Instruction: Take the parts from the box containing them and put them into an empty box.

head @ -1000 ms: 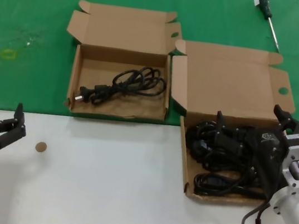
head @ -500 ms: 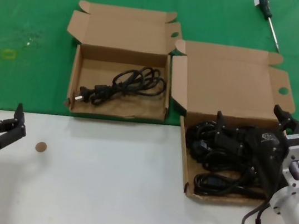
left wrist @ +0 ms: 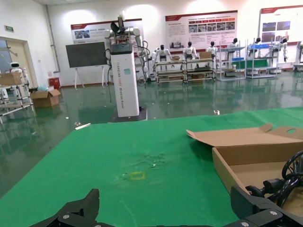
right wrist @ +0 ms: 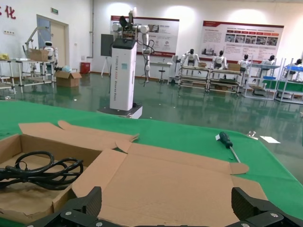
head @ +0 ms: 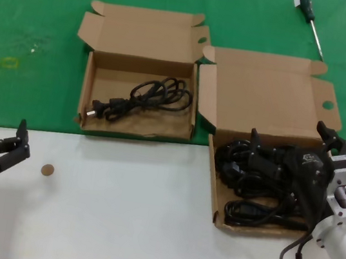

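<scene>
1. In the head view we see two open brown cartons on the green cloth point(head: 38, 31). The small box point(head: 143, 73) sits at upper centre-left with one cord point(head: 144, 98) coiled on its floor, its plug pointing to the lower left. The big box point(head: 265, 104) sits just beside it at centre-right, its lid standing up behind, its front part resting on the white table point(head: 114, 218). A tangle of cords point(head: 250, 180) fills its tray.
2. Our right gripper point(head: 291, 144) hangs over the big box at right, above the tangle; its two fingertips stand wide apart, one over the tray's middle and one near the lid's right edge. No cord is caught between them.
3. Our left gripper point(head: 11, 144) sits at the lower left over the white table, well apart from both boxes, its fingers spread and holding nothing. A small brown disc point(head: 47, 169) lies on the table just beside it. A screwdriver point(head: 311, 21) lies at the upper right on the cloth.
4. In the left wrist view our gripper's fingertips point(left wrist: 85, 208) show at the bottom edge, far apart with nothing between them. The small box point(left wrist: 251, 151) is at right, with part of the cord point(left wrist: 289, 172) showing inside.
5. In the right wrist view two fingertips point(right wrist: 83, 203) show at the bottom corners, wide apart. The big box's lid point(right wrist: 165, 184) fills the lower centre, the small box's cord point(right wrist: 42, 171) lies at left, and the screwdriver point(right wrist: 228, 144) at centre-right.
</scene>
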Controlling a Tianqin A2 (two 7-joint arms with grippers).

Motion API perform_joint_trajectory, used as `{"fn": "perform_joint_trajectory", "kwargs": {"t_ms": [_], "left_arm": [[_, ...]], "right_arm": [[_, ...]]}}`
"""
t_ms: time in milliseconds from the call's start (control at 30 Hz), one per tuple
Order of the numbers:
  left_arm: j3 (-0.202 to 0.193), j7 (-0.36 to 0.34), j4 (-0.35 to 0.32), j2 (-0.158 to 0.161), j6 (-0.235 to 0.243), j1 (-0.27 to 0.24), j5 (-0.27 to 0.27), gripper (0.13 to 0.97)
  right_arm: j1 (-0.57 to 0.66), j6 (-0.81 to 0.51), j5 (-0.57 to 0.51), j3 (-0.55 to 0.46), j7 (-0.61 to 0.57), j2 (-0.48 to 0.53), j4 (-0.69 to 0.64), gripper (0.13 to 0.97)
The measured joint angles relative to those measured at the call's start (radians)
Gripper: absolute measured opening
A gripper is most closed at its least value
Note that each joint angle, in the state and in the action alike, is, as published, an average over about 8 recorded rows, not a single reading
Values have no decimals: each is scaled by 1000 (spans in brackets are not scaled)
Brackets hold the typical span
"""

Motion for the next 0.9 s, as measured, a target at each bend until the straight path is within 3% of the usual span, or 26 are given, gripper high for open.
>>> {"fn": "perform_joint_trajectory", "kwargs": {"t_ms": [900], "left_arm": [[0,0,0,0,0,0,0,966]], "right_arm": [[0,0,0,0,0,0,0,966]]}}
